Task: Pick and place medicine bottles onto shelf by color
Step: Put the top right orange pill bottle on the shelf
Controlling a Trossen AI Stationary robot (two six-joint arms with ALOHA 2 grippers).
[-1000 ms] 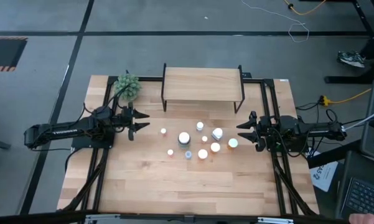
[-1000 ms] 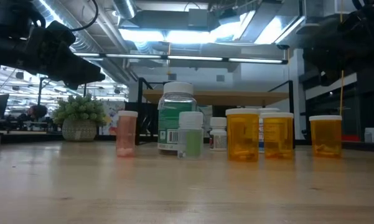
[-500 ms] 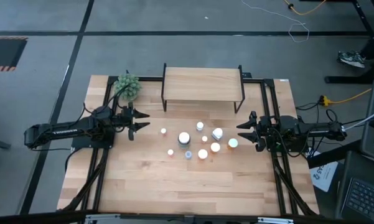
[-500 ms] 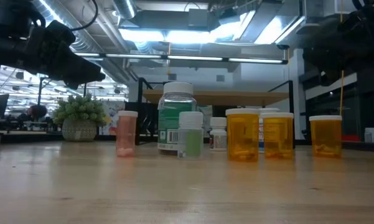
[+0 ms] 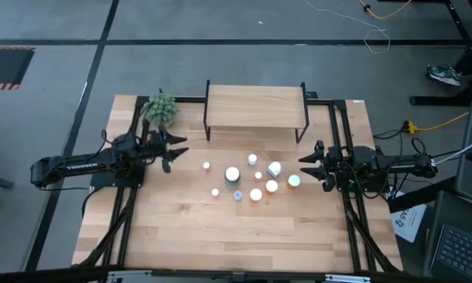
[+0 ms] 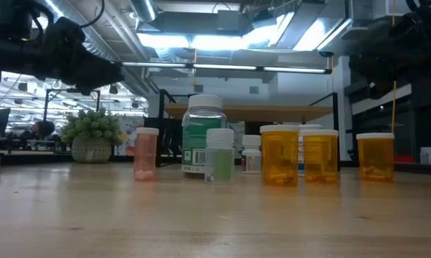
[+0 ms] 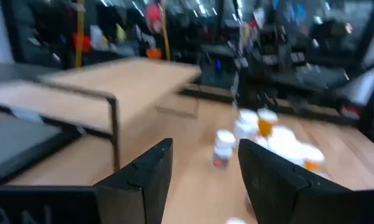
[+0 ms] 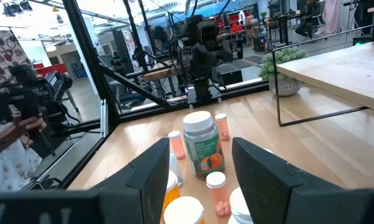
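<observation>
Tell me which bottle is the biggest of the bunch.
The green bottle with the wide white cap: in the low view it stands taller and wider than the pink one and the orange ones beside it.

The bottles (image 5: pixel 253 178) stand bunched at mid-table, several almost touching, so little room shows between them, while bare table (image 5: pixel 220 236) lies all along the near side and on both flanks of the cluster. A clear strip separates the cluster from the shelf (image 5: pixel 255 106). The plant (image 5: pixel 161 110) stands beside the shelf's left end, just beyond the left gripper (image 5: pixel 178 149).
</observation>
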